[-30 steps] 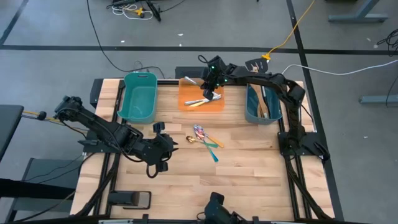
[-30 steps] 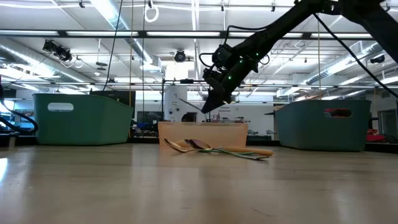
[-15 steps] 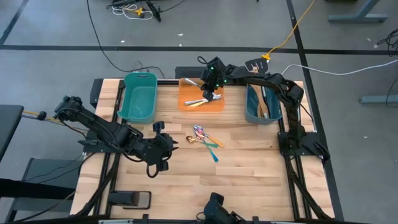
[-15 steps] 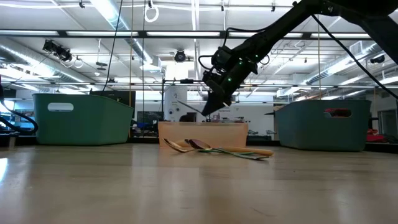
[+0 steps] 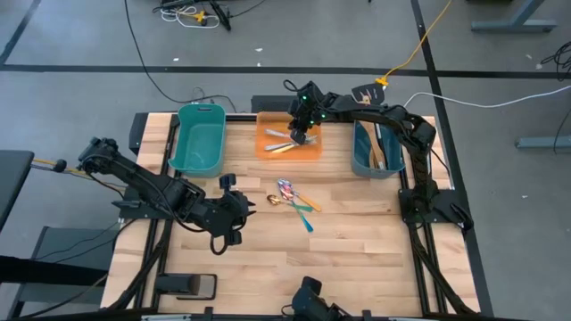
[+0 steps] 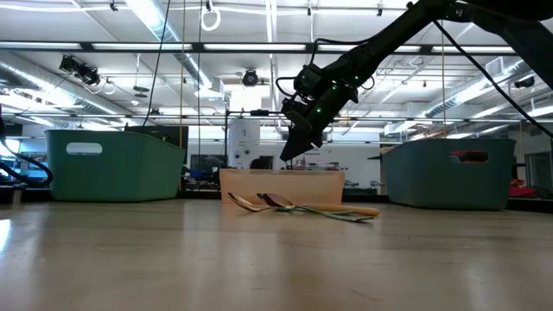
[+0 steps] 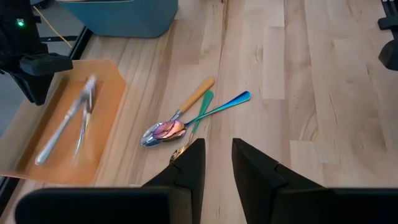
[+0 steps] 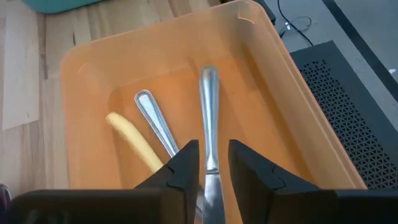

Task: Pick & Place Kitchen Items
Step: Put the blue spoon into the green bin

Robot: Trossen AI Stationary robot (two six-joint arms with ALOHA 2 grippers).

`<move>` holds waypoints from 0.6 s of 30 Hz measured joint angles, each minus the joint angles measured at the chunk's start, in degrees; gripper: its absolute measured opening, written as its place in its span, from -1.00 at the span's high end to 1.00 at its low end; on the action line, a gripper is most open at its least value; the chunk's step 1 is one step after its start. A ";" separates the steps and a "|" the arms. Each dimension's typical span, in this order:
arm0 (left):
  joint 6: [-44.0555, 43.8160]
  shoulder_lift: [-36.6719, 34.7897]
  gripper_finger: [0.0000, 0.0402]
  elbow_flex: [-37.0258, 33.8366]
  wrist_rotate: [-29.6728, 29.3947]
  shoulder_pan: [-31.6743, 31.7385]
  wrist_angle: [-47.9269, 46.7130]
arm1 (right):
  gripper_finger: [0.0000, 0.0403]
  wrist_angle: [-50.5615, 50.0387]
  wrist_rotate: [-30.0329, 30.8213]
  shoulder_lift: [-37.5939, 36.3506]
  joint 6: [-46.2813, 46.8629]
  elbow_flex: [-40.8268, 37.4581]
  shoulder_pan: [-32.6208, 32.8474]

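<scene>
My right gripper point(image 5: 302, 134) point(image 6: 288, 155) hangs open over the orange tray point(image 5: 264, 152). In its wrist view a silver utensil point(image 8: 209, 99) lies in the tray below the gap between its fingers point(image 8: 186, 163). Beside it lie a second silver piece point(image 8: 154, 121) and a yellow-handled one point(image 8: 132, 138). Several coloured-handled spoons point(image 5: 294, 198) point(image 7: 186, 121) lie in a loose bunch on the table's middle. My left gripper point(image 5: 244, 203) point(image 7: 219, 163) waits open, raised, just left of that bunch.
A teal tub point(image 5: 201, 138) stands left of the tray. A second teal tub point(image 5: 373, 147) on the right holds pale wooden utensils. Bare wood lies between the spoon bunch and the table's near edge.
My right gripper has let go of the silver utensil that stuck out from its fingers toward the far left. The utensil has dropped and now lies flat in the orange tray. The gripper itself has stayed over the tray.
</scene>
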 joint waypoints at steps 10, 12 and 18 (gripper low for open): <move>-0.02 0.00 0.58 0.00 0.00 0.00 0.00 | 0.53 0.02 0.03 -0.02 2.62 0.00 0.94; -0.04 0.00 0.58 0.00 0.00 0.00 0.01 | 0.53 0.01 0.01 -0.02 2.78 0.00 1.42; -0.02 0.00 0.58 0.00 0.00 0.00 0.00 | 0.53 0.00 -0.02 -0.03 2.80 0.00 3.55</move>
